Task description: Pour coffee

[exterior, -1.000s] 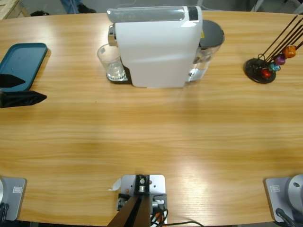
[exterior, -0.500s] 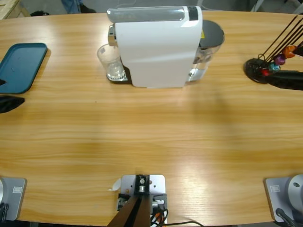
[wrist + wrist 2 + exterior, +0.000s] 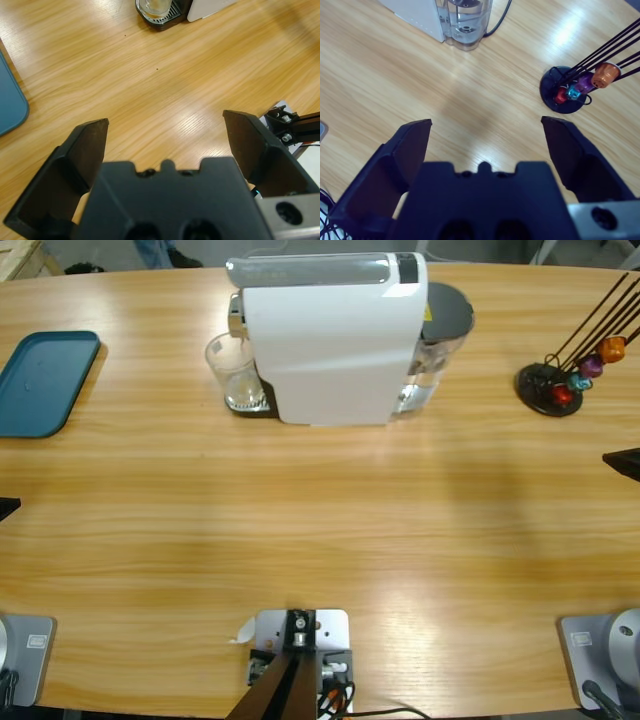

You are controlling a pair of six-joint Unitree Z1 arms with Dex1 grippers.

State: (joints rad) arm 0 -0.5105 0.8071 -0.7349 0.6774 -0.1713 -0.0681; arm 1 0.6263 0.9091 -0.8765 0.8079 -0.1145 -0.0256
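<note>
Coffee (image 3: 159,15): none to be seen; the clear glass tumbler (image 3: 233,371), visible in the left wrist view at the picture's top edge and in the high view, looks empty. The tumbler stands upright on the dark drip tray (image 3: 248,405) of a white capsule coffee machine (image 3: 333,340), under the machine's outlet, at about 11 o'clock from the table's middle. The machine's top is a silver-grey lid; a clear water tank with a dark lid (image 3: 441,332) sits against its side at 3 o'clock.

A teal tray (image 3: 42,380) lies flat near the table's 9 o'clock edge, well apart from the machine. A black capsule stand (image 3: 548,388) with thin wire rods stands at about 2 o'clock; orange, purple, blue and red capsules (image 3: 586,368) hang on the rods.

Left gripper (image 3: 165,132): jaws spread wide, nothing between them, over bare wooden table (image 3: 320,530); its view looks toward the tumbler and the tray's corner. In the high view only a black tip shows at the 9 o'clock edge.

Right gripper (image 3: 486,131): jaws spread wide, nothing held, over bare table, with the capsule stand and water tank ahead. In the high view only a black tip shows at the 3 o'clock edge.
</note>
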